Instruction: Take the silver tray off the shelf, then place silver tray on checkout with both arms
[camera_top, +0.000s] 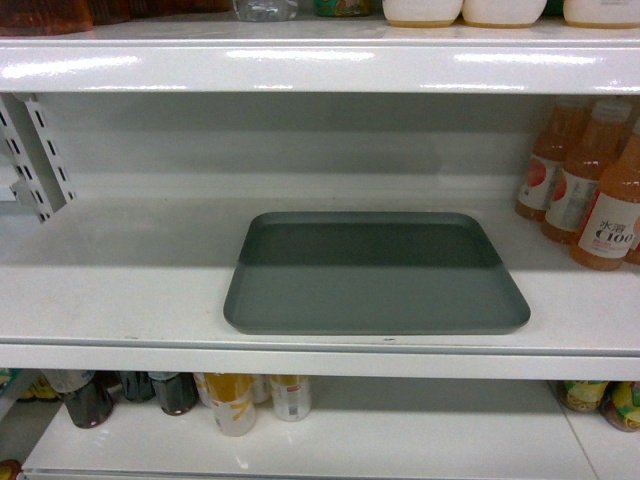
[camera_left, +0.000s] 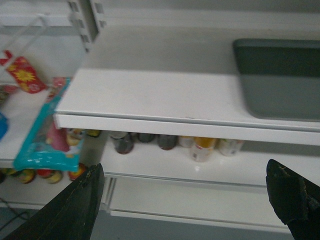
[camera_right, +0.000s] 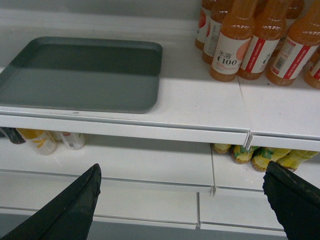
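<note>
The silver tray (camera_top: 375, 272) lies flat on the white shelf (camera_top: 120, 300), near its front lip, in the middle of the head view. Neither arm shows in the head view. The left wrist view has the silver tray (camera_left: 280, 80) at the upper right, and my left gripper (camera_left: 185, 172) hangs open below and left of it, in front of the lower shelves. From the right wrist, the silver tray (camera_right: 82, 75) sits at the upper left; my right gripper (camera_right: 182, 172) is open, below the shelf edge, with nothing between its fingers. The checkout is out of view.
Orange juice bottles (camera_top: 590, 190) stand on the shelf right of the tray. Bottles and cans (camera_top: 235, 400) stand on part of the lower shelf. A slotted bracket (camera_top: 35, 155) juts out at the left. Teal snack packets (camera_left: 45, 135) lie on a neighbouring shelf.
</note>
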